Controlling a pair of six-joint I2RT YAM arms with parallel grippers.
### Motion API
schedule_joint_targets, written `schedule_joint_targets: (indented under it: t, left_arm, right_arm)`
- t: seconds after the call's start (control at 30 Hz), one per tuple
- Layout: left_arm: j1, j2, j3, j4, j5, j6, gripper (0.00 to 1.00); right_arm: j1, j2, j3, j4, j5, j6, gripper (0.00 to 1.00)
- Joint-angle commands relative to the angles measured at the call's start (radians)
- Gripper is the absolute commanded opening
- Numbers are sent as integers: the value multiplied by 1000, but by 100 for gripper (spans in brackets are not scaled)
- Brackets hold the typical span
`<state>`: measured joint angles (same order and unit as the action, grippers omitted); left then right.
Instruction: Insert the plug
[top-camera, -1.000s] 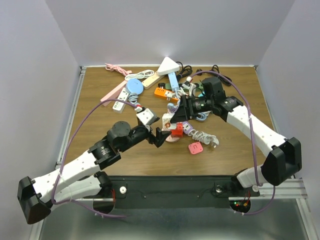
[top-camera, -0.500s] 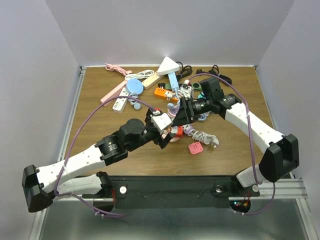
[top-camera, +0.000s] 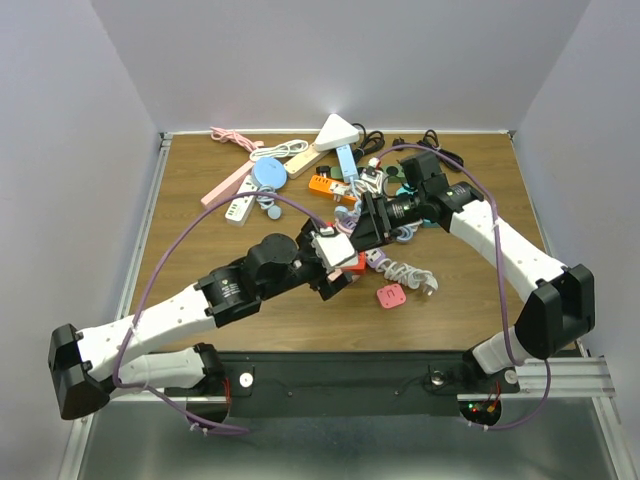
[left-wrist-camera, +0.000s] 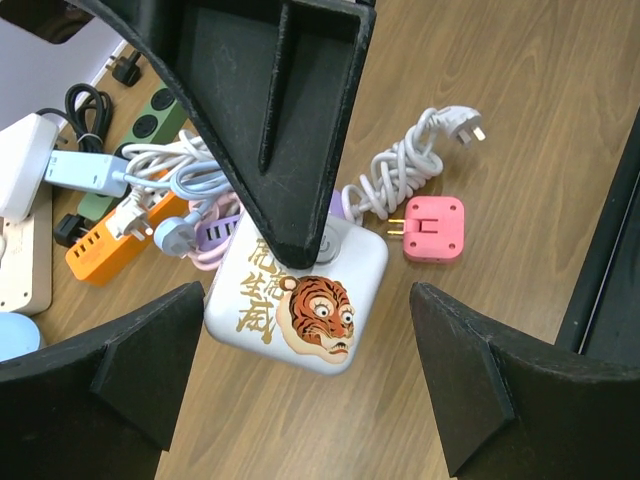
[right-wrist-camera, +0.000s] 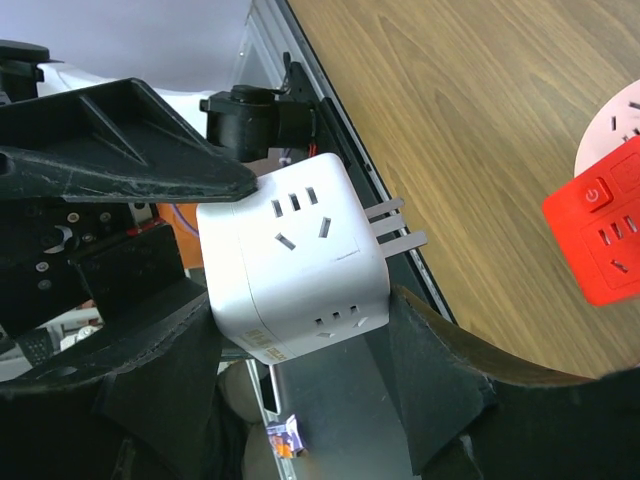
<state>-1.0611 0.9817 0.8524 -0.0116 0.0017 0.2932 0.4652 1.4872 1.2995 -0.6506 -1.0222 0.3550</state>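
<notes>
Right end effector (right-wrist-camera: 300, 320) is pinching the white cube adapter (right-wrist-camera: 295, 265); left end effector (left-wrist-camera: 305, 300) is hovering spread, close by. Adapter is appearing rigid, light and slick; flat faces clear of the prongs (right-wrist-camera: 395, 225) suit gripping.

Left pincer (left-wrist-camera: 308, 330) has moved up to the white cube (right-wrist-camera: 295, 265).

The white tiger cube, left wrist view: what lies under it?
Bare wooden table shows beyond the white tiger cube at its lower edges. A lilac piece and a coiled white cable emerge from behind its upper edge; the cube hides the rest.
</notes>
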Motion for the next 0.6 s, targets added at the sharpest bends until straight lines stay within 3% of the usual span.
schedule_joint_targets:
  t: [0.0, 0.1, 0.17, 0.2, 0.23, 0.3, 0.4, 0.43, 0.47, 0.57]
  left_arm:
    - [-14, 23, 50, 13, 6, 37, 94]
    - [-19, 35, 54, 13, 6, 43, 94]
    - [-22, 49, 57, 13, 7, 43, 84]
    - [-23, 61, 60, 13, 6, 43, 77]
    - [-23, 67, 62, -13, 6, 44, 62]
    - [-27, 77, 65, -14, 6, 40, 48]
    - [-27, 106, 82, -34, 27, 23, 10]
    - [-27, 129, 88, -54, 40, 8, 0]
    - [-28, 140, 88, -59, 46, -3, 0]
    - [-31, 153, 70, -39, 26, -87, 0]
  right_arm:
    - [-5, -8, 55, -1, -65, -19, 32]
    - [-5, -11, 60, -17, -67, -25, 32]
    - [-5, -11, 64, -26, -67, -31, 32]
    - [-3, -11, 64, -29, -65, -36, 32]
    - [-5, -11, 66, -30, -67, -37, 32]
    - [-5, -7, 66, -40, -67, -44, 32]
    - [-5, -7, 66, -52, -55, -60, 35]
    - [-5, -7, 66, -52, -44, -63, 38]
    - [-5, -7, 67, -52, -39, -65, 42]
    - [-8, -8, 73, -50, 17, -67, 70]
